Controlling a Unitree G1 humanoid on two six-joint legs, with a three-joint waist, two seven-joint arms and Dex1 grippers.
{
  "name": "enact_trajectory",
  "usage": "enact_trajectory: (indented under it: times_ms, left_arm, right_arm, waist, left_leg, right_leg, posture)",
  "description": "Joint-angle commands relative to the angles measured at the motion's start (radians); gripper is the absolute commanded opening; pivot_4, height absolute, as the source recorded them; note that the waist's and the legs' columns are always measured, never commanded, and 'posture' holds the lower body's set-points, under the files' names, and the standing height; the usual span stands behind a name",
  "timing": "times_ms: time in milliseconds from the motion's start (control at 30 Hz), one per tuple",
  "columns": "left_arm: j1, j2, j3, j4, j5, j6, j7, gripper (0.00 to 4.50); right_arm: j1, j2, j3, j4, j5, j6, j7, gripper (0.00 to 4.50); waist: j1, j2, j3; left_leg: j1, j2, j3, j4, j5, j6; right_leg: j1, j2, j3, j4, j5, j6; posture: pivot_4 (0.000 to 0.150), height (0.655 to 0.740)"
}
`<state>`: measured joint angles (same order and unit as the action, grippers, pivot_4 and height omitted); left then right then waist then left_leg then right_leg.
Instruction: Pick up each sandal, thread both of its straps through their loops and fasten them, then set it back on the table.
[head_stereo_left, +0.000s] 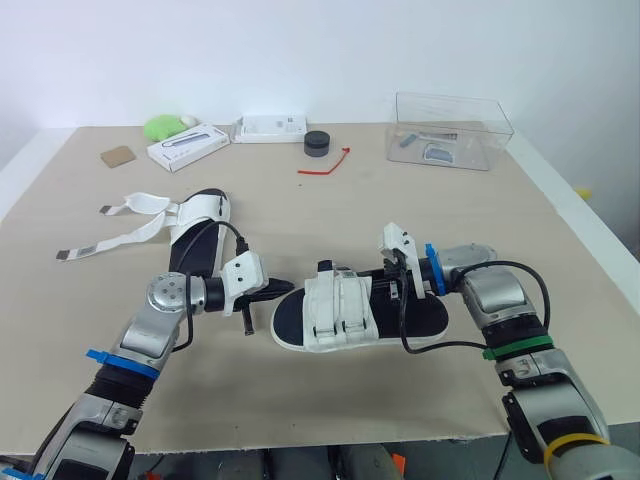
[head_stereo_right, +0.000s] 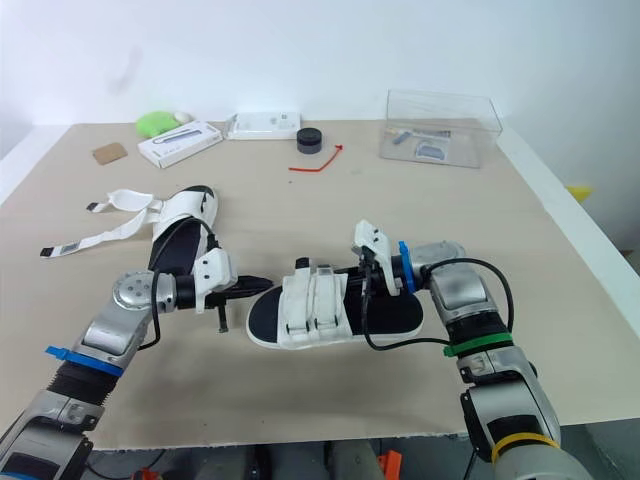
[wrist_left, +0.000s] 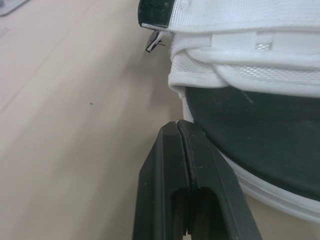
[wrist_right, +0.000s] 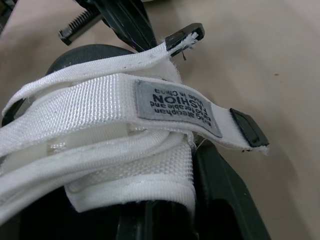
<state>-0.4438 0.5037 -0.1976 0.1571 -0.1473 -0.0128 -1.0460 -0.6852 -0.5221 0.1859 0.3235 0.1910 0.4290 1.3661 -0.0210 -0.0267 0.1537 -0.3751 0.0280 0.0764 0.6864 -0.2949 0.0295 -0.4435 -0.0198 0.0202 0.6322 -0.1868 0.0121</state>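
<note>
Sandal (head_stereo_left: 360, 318) amid open table (head_stereo_left: 300, 395), right claw (head_stereo_left: 398, 290) clamped on, left claw (head_stereo_left: 288, 290) together at rim.

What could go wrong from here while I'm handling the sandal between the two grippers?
The left gripper is shut, its tip against the sole edge of the fastened sandal. A push would probably slide it rather than hold it. The second sandal has loose straps that trail across the table on that gripper's side and might snag on it.
</note>
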Motion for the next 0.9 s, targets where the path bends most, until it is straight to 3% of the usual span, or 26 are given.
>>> enact_trajectory:
  times_ms: [33, 267, 433, 533, 700, 867, 900]
  left_arm:
    - [-0.026, -0.002, 0.008, -0.012, -0.008, 0.005, -0.004, 0.00]
    - [-0.032, 0.004, 0.054, -0.111, -0.064, 0.087, 0.003, 0.00]
    - [0.030, -0.056, 0.104, -0.276, -0.155, 0.242, 0.121, 0.00]
    - [0.062, -0.084, 0.094, -0.328, -0.158, 0.285, 0.175, 0.00]
    - [0.064, -0.133, 0.061, -0.359, -0.142, 0.319, 0.243, 0.00]
    - [0.072, -0.151, 0.030, -0.382, -0.133, 0.335, 0.270, 0.00]
    - [0.075, -0.147, 0.023, -0.384, -0.127, 0.334, 0.268, 0.00]
  right_arm:
    - [0.009, -0.006, -0.045, -0.083, 0.040, 0.028, -0.049, 0.01]
    - [-0.037, -0.007, -0.226, -0.138, 0.093, 0.239, -0.357, 0.01]
    - [-0.073, 0.023, -0.472, -0.013, 0.034, 0.273, -0.858, 0.01]
    - [-0.054, 0.050, -0.548, -0.009, 0.021, 0.264, -1.032, 0.01]
    - [-0.016, 0.096, -0.608, -0.013, 0.002, 0.247, -1.228, 0.01]
    - [0.002, 0.114, -0.622, -0.022, 0.022, 0.241, -1.282, 0.01]
    - [0.003, 0.114, -0.621, -0.025, 0.027, 0.241, -1.285, 0.44]
  waist:
    - [0.000, 0.000, 0.000]
    - [0.000, 0.000, 0.001]
    - [0.001, 0.001, 0.002]
    - [0.001, 0.001, 0.002]
    - [-0.004, 0.001, 0.002]
    - [-0.004, 0.001, 0.002]
    - [-0.004, 0.001, 0.002]
  left_leg:
    - [0.000, 0.000, 0.000, 0.000, 0.000, 0.000]
    - [-0.001, 0.000, 0.000, 0.001, 0.000, 0.000]
    - [-0.002, -0.003, 0.001, 0.001, 0.000, -0.001]
    - [-0.003, -0.003, 0.000, 0.000, -0.001, -0.003]
    - [-0.004, -0.003, 0.000, 0.000, -0.002, -0.003]
    - [-0.002, -0.004, 0.001, 0.000, -0.001, -0.003]
    - [-0.002, -0.004, 0.002, 0.001, -0.001, -0.003]
  right_leg:
    - [0.000, 0.000, 0.000, 0.000, 0.000, 0.000]
    - [0.000, -0.001, 0.000, 0.000, 0.000, 0.001]
    - [-0.001, -0.004, 0.000, -0.001, 0.001, 0.004]
    - [-0.001, -0.004, 0.001, -0.002, 0.000, 0.005]
    - [-0.001, -0.003, 0.005, -0.002, 0.000, 0.005]
    - [0.000, -0.003, 0.007, -0.002, 0.001, 0.007]
    - [0.000, -0.003, 0.007, -0.002, 0.001, 0.007]
  posture:
    - [0.150, 0.7400]
    - [0.150, 0.7400]
    - [0.150, 0.7400]
    - [0.150, 0.7400]
    - [0.150, 0.7400]
    - [0.150, 0.7400]
    - [0.150, 0.7400]
